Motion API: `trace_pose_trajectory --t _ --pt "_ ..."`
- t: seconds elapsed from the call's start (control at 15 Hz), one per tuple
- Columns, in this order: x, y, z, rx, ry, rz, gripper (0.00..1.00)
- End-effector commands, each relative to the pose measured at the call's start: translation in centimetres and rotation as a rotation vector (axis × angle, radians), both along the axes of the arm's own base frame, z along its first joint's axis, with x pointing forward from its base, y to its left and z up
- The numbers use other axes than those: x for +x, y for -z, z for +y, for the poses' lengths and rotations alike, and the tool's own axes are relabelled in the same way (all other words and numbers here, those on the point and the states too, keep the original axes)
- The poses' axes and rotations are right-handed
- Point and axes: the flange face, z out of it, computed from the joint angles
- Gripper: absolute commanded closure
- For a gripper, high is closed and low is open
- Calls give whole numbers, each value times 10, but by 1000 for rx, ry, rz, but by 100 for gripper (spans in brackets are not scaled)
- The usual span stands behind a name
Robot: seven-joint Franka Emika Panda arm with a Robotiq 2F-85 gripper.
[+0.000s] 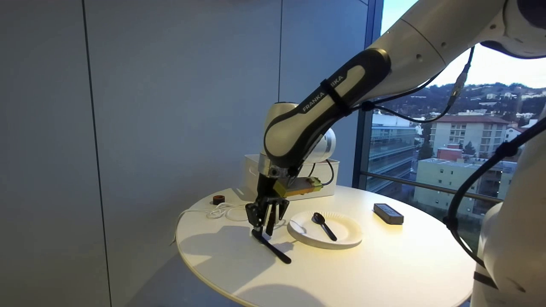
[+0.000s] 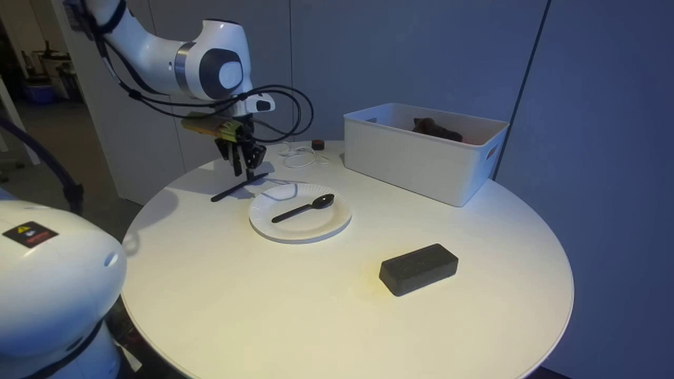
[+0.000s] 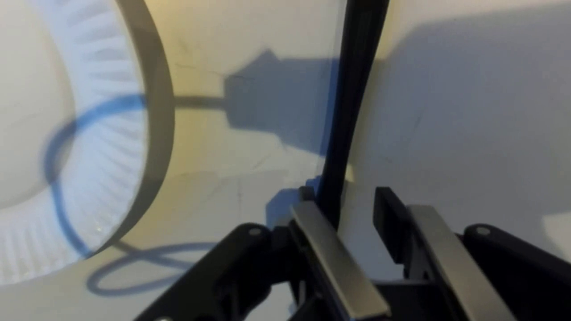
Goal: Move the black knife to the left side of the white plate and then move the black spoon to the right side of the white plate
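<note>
1. In an exterior view the round white table spreads broadly across the lower middle of the frame, its rim curving down both sides.
2. At mid-frame in an exterior view I see the white plate. The black knife lies flat to its upper left, with a strip of table between them.
3. The black spoon rests on the plate, slanting, its wide end toward the upper right in that exterior view.
4. In the same view the black block sits at lower right, well apart from the plate; the white box stands at upper right, by the wall.
5. A white cord lies loosely coiled at left of the plate in an exterior view, near a small dark roll.
6. There the arm slopes in from the upper right, its wrist bent downward.
7. The gripper points down with its fingers parted, gripping nothing I can make out. In the wrist view one finger covers the knife's lower end; whether they touch, I can't tell.
</note>
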Motion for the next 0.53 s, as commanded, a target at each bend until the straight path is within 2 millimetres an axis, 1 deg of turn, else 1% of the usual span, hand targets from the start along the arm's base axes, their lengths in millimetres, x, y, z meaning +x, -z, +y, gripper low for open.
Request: trace_pose_trajectory --t 0.0,0.07,0.13,0.27,0.47 --pt "-1 -24 8 -27 22 -32 28" --pt "-8 -40 6 -40 40 -61 21" --pt "-10 -50 5 -43 63 -84 12" --pt "-15 -73 -8 -53 131 -126 1" --pt "-22 -95 -45 -61 278 -150 0"
